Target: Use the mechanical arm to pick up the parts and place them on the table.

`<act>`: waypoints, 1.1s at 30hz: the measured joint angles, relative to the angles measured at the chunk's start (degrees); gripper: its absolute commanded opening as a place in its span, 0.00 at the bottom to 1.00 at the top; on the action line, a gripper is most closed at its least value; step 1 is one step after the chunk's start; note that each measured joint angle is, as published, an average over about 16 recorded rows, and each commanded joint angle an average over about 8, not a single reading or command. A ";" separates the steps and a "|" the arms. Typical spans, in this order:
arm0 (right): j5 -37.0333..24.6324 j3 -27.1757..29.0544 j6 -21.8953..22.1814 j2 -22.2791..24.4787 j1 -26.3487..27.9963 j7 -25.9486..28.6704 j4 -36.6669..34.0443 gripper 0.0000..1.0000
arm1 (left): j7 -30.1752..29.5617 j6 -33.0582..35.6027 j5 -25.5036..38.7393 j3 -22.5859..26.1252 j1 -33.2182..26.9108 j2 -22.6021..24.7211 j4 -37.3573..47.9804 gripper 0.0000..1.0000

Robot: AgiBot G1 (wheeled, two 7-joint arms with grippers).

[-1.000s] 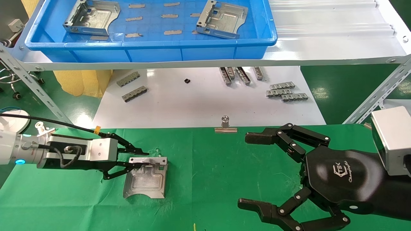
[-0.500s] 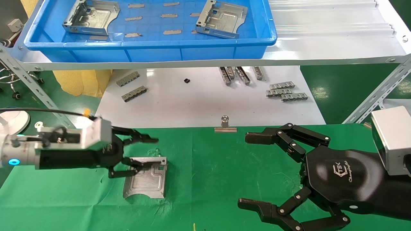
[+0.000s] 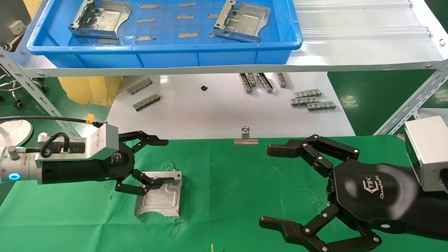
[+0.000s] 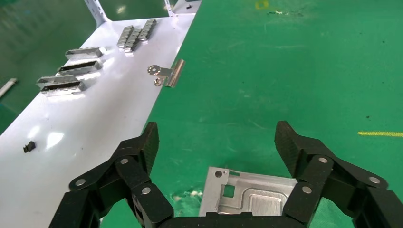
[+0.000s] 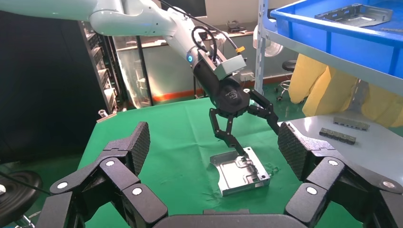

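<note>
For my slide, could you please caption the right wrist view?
Left gripper open above a part lying on the green table, framed by the open right gripper.

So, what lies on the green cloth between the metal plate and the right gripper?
Only bare green table lies between the part and the open right gripper, as the head view shows.

Bare green table [image 3: 224, 182] between claws; binder clip [image 3: 246, 137] at edge

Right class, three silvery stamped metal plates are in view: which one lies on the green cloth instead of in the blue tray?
The silvery stamped plate beside the left gripper's open jaws; the other two plates sit in the blue plastic tray.
</note>
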 measured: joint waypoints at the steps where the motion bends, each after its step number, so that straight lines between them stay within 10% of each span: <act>1: 0.00 0.00 0.00 0.00 0.00 0.00 0.00 1.00 | -0.36 -0.08 -0.09 -0.24 0.27 -0.18 -0.60 1.00; 33: 0.01 -0.01 0.00 0.00 0.00 0.00 -0.01 1.00 | -22.58 -3.35 -8.81 -15.39 17.17 -11.00 -34.90 1.00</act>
